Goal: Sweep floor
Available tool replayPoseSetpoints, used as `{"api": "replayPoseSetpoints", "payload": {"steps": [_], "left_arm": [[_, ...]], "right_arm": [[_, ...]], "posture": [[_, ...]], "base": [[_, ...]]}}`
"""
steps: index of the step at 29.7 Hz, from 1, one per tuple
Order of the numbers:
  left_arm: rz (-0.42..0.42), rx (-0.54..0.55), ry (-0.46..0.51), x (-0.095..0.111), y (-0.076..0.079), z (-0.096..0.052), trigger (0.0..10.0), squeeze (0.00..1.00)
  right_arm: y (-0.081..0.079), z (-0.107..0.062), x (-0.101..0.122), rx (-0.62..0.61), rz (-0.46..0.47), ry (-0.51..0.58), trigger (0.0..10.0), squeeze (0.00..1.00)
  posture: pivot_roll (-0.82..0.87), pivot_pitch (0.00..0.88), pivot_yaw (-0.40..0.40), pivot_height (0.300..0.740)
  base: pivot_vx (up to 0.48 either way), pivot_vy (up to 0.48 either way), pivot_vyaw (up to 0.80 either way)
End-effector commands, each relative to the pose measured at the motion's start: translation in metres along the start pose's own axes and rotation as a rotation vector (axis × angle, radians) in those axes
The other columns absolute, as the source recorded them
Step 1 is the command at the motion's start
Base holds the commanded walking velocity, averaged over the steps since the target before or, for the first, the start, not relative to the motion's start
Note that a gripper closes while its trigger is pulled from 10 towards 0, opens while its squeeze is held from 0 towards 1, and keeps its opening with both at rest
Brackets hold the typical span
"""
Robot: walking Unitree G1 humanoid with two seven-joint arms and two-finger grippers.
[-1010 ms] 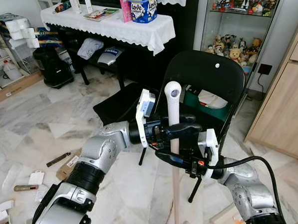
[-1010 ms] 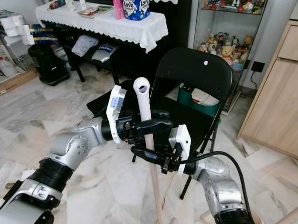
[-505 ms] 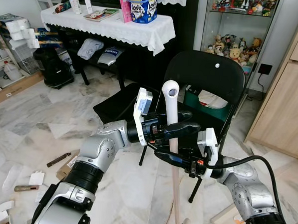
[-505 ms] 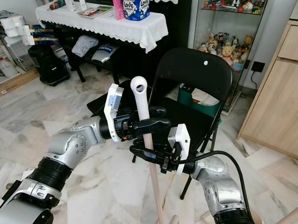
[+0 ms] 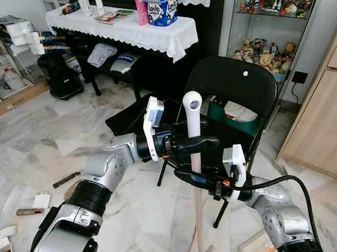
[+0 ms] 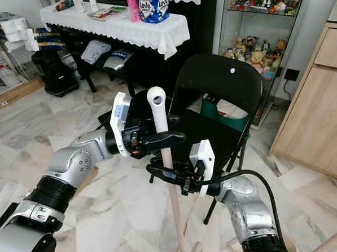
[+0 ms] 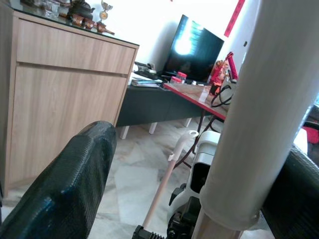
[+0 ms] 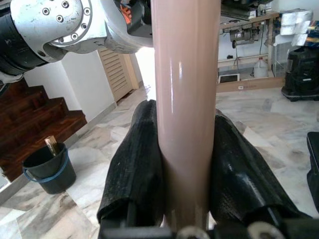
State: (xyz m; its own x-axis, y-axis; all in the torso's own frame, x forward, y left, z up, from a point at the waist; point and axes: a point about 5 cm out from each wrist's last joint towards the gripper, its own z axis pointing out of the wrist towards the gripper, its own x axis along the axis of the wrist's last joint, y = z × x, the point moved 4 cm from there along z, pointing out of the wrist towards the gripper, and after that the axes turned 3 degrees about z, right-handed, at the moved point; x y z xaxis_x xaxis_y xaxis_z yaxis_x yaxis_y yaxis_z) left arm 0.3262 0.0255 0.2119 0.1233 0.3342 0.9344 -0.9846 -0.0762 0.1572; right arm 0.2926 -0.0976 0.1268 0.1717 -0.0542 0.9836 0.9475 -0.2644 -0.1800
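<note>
Upright pale-pink broom handle with a white looped cap (image 5: 193, 127), in front of the black folding metal chair (image 5: 238, 87). The right gripper (image 8: 182, 164) is clamped on the pink shaft; the left gripper (image 5: 197, 142), higher up at the white cap, stands spread, one finger (image 7: 65, 191) off the handle. Advisable: close the upper grip first, then sweep toward the scattered litter (image 5: 40, 201) on the marble floor (image 5: 55, 137).

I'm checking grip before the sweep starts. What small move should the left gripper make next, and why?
Probably close the left gripper on the pink broom handle with white cap: its fingers look spread around it, while the right gripper is clamped below.
</note>
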Motion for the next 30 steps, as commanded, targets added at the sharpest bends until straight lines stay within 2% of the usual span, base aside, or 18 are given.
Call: {"api": "replayPoseSetpoints", "payload": {"steps": [1,8,14,21,25,30], "left_arm": [[0.035,0.064,0.105,0.028,-0.010,-0.023,10.0,0.00],[0.014,0.021,0.189,0.042,-0.004,-0.025,10.0,0.00],[0.010,0.008,0.169,0.038,-0.002,-0.025,10.0,0.00],[-0.017,-0.068,0.159,0.034,0.009,-0.021,10.0,0.00],[-0.042,-0.129,0.139,0.026,0.018,-0.014,9.9,0.00],[-0.054,-0.155,0.096,0.015,0.024,-0.009,10.0,0.00]], "right_arm": [[-0.003,-0.004,0.001,0.011,-0.019,0.000,0.0,0.00],[-0.001,-0.004,0.001,0.002,-0.022,-0.002,0.0,0.00],[-0.002,-0.004,0.000,0.005,-0.021,-0.002,0.0,0.00],[-0.001,-0.003,0.000,0.006,-0.022,-0.002,0.0,0.00],[-0.001,-0.004,0.001,0.009,-0.023,-0.002,0.0,0.00],[-0.001,-0.003,0.001,0.012,-0.024,-0.002,0.0,0.00]], "posture": [[-0.10,0.000,0.135,0.740],[-0.10,0.000,0.136,0.740],[-0.10,0.000,0.137,0.740],[-0.10,0.000,0.138,0.740],[-0.10,0.000,0.136,0.740],[-0.10,0.000,0.137,0.740]], "base": [[0.000,0.000,0.00],[0.000,0.000,0.00],[0.000,0.000,0.00],[0.000,0.000,0.00],[0.000,0.000,0.00],[0.000,0.000,0.00]]}}
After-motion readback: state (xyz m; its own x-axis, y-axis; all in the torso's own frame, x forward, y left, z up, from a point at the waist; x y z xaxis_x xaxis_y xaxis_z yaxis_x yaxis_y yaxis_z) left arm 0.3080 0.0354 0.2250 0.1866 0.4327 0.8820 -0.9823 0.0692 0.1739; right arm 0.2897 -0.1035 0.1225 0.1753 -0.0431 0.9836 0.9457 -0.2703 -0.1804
